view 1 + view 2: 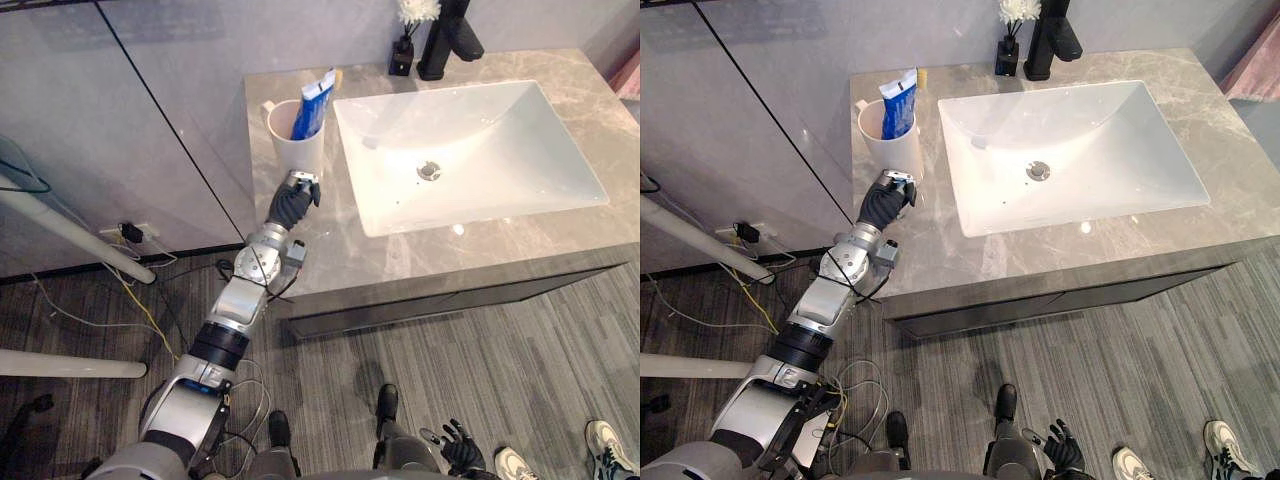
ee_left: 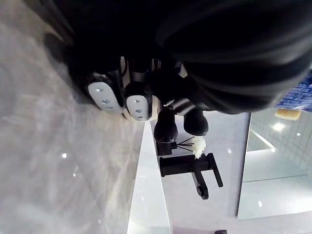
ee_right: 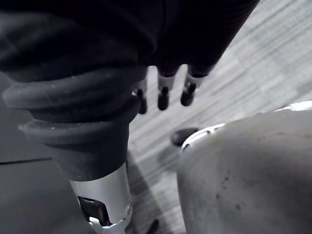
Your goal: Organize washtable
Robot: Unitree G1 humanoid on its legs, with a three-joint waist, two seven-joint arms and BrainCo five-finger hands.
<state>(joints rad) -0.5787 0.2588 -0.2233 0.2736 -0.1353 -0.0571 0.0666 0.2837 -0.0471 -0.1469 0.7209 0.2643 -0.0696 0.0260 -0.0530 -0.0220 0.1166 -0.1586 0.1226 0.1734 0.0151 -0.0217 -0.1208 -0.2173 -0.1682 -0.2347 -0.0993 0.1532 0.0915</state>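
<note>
**A:** Down to the worktop (image 1: pixel 560 235), grey stone with a white sink (image 1: pixel 500 150) sunk into its middle. Where's the action?

**B:** Back left corner. A white cup (image 1: pixel 300 150) stands upright there with a blue toothpaste tube (image 1: pixel 313 100) poking out of it. It is near the left edge, and the sink's left rim is just beside it on the other side.

**A:** And the left hand (image 1: pixel 293 205)?

**B:** Just in front of the cup, over the narrow strip between the left edge and the sink. It's right up at the cup's base, but I can't confirm contact, and the hand is nearly closed.

**A:** Tight lane, then. Any room elsewhere?

**B:** Plenty. A band of bare stone runs along the front edge, and the right end is the widest patch. Along the back edge, a black faucet (image 1: pixel 447 40) stands behind the sink. A small black vase (image 1: pixel 402 55) with a white flower sits just to its left, well apart from the cup.

**A:** The right hand (image 1: pixel 462 452)?

**B:** Hanging low over the floor in front of the washtable, fingers loose and apart, holding nothing. A person's white shoe (image 1: pixel 610 442) is on the floor nearby.
</note>
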